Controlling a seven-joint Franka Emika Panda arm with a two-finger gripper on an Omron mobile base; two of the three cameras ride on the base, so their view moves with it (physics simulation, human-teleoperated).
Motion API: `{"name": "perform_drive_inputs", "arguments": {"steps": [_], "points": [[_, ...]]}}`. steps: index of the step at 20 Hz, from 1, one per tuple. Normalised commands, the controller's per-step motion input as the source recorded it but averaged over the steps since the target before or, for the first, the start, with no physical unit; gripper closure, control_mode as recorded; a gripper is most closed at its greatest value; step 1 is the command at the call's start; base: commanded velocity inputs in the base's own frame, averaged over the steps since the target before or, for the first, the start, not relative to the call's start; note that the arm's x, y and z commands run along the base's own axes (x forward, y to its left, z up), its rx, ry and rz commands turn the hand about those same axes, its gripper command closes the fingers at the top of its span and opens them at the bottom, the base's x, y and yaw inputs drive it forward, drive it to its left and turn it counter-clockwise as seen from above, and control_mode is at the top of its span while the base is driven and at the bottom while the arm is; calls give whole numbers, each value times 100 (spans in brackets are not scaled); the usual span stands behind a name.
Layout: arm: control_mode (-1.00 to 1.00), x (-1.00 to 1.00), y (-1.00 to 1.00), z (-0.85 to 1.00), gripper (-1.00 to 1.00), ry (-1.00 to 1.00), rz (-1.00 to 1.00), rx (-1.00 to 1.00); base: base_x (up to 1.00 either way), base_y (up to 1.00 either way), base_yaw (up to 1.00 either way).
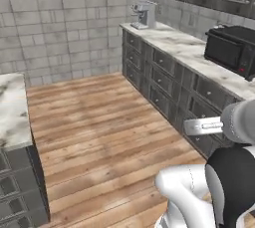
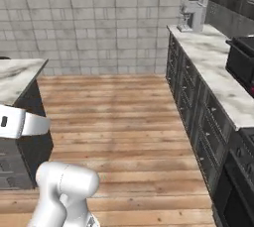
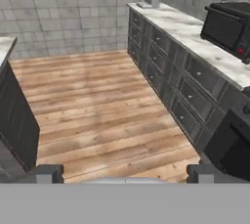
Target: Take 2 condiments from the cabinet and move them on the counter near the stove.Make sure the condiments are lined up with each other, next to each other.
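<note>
The condiments and the cabinet are out of view. My gripper (image 3: 126,175) is open, its two dark fingertips (image 3: 46,174) spread wide at the bottom of the hand view with nothing between them, and it looks out over the wooden floor. The counter (image 3: 195,34), pale veined marble on grey drawers, runs along the right wall (image 1: 184,48) (image 2: 218,67). The dark front of the stove (image 3: 233,149) shows at the counter's near end, low on the right (image 2: 237,196).
A black microwave (image 1: 230,49) (image 3: 228,26) stands on the counter, and a silver coffee machine (image 1: 144,14) (image 2: 192,15) sits at its far end. A marble-topped island (image 1: 12,110) (image 2: 17,80) stands on the left. Wide wooden floor (image 3: 97,105) lies between them.
</note>
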Motion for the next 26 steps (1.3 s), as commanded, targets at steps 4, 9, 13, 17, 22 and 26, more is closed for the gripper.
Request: {"name": "perform_drive_inputs", "arguments": {"steps": [4, 9, 13, 17, 22, 26], "points": [[100, 0, 0, 0, -100, 0, 0, 0, 8, 16, 100], [100, 0, 0, 0, -100, 0, 0, 0, 29, 14, 96], [100, 0, 0, 0, -100, 0, 0, 0, 26, 19, 95], [100, 0, 0, 0, -100, 0, 0, 0, 25, 18, 96], [100, 0, 0, 0, -100, 0, 0, 0, 47, 10, 92], [100, 0, 0, 0, -100, 0, 0, 0, 76, 14, 46]]}}
